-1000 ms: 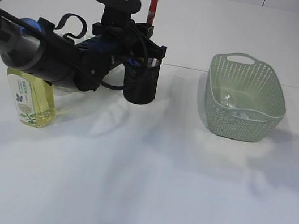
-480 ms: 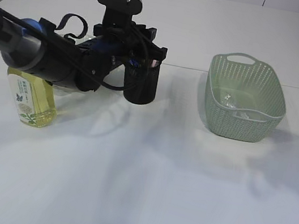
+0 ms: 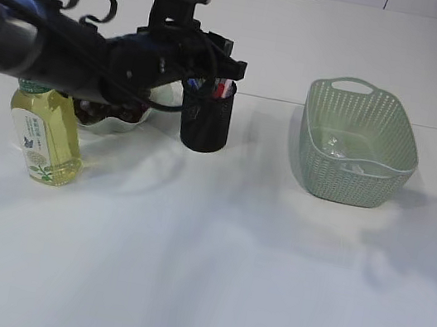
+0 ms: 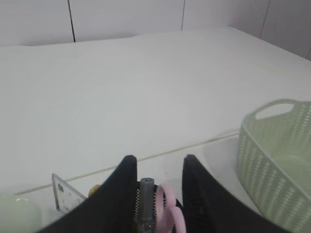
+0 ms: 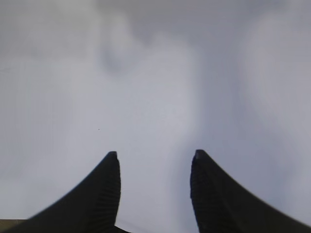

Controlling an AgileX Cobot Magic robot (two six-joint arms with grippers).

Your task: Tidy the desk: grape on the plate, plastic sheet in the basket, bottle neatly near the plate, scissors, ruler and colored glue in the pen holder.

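Left gripper point(image 4: 158, 162) hangs over the pen holder point(image 3: 204, 116), fingers parted, gripping nothing. Inside, pink-handled scissors point(image 4: 167, 213) and a grey stick stand upright, long axes toward twelve o'clock; the ruler leans to the left. Right gripper point(image 5: 154, 158): spread, empty, over bare table.
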